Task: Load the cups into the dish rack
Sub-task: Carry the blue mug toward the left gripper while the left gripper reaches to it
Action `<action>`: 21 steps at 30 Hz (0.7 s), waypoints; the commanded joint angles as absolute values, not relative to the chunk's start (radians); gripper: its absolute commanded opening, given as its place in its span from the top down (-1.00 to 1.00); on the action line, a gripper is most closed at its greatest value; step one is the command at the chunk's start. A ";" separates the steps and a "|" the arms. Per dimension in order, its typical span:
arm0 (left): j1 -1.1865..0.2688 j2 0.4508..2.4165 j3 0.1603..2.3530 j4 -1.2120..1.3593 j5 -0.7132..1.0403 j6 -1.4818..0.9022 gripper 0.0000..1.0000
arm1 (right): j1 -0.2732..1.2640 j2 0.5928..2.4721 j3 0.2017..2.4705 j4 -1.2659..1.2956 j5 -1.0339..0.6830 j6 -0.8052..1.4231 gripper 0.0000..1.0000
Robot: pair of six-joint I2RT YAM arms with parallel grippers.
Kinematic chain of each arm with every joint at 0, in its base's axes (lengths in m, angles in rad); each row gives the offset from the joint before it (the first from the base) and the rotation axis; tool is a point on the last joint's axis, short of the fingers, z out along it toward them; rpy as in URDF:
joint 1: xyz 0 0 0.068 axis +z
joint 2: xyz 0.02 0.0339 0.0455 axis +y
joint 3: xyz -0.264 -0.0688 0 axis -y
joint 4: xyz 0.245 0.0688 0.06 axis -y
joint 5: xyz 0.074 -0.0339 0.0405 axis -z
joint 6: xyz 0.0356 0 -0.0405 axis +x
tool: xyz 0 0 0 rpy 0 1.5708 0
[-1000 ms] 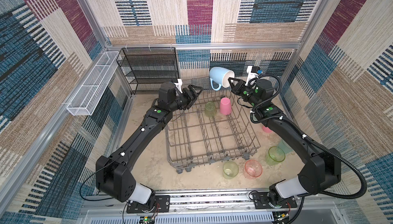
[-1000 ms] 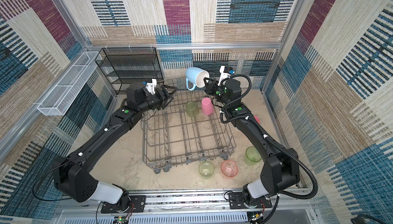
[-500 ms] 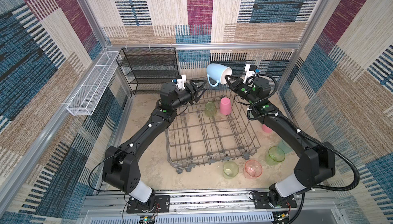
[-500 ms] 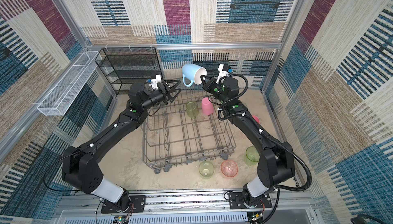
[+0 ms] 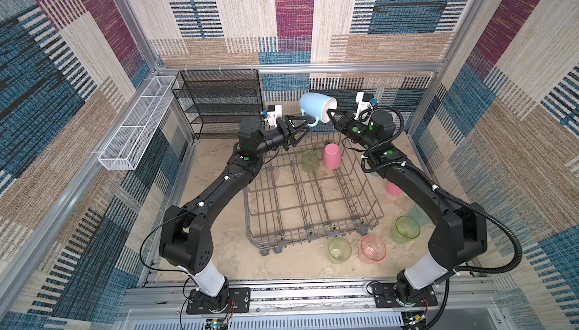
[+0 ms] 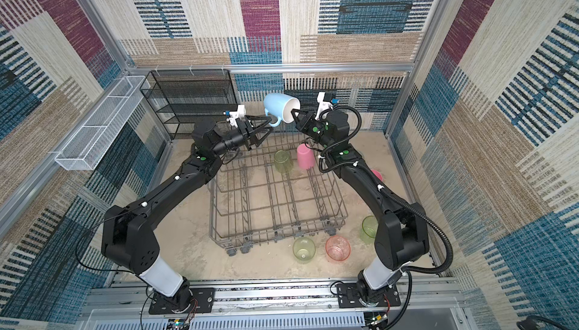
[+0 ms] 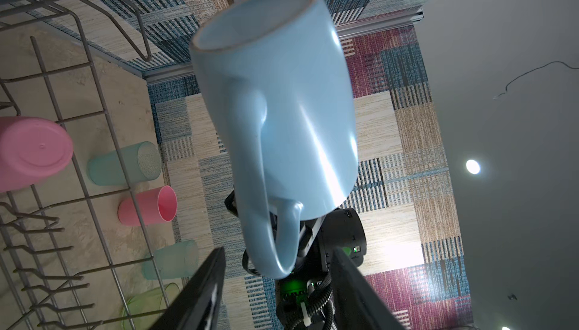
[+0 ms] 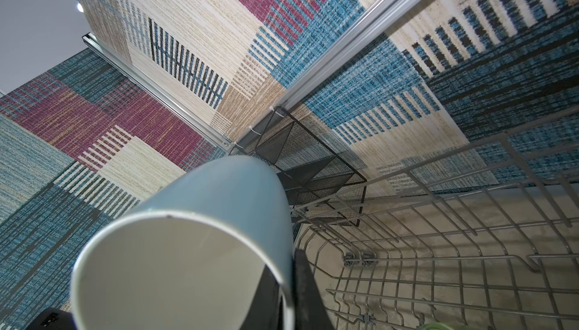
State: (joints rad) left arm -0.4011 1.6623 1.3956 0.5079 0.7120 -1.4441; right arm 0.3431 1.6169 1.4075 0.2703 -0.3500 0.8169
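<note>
Above the rack (image 5: pixel 313 209) hangs one mug (image 5: pixel 315 107); inside stand two cups (image 5: pixel 310 160).

No words, numbers, brand marks or signs can be read anywhere. The light-blue mug (image 5: pixel 315 106), the dish rack (image 5: pixel 308 233) and the patterned walls (image 5: pixel 294 5) carry no legible print.

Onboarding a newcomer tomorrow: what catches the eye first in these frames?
The light-blue mug, held sideways in the air over the far edge of the dish rack: the right end effector pinches its rim, and the open jaws of the left end effector straddle its handle. Next, two upside-down cups at the rack's far end, a yellow-green cup beside a pink cup.
</note>
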 commanded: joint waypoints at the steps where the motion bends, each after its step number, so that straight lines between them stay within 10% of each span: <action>1: -0.396 1.670 1.405 0.582 0.724 -1.459 -0.11 | 0.345 1.621 1.424 0.351 -0.381 0.830 1.00; 21: -0.406 1.737 1.410 0.721 0.702 -1.541 0.21 | 0.344 1.645 1.417 0.365 -0.399 0.839 1.00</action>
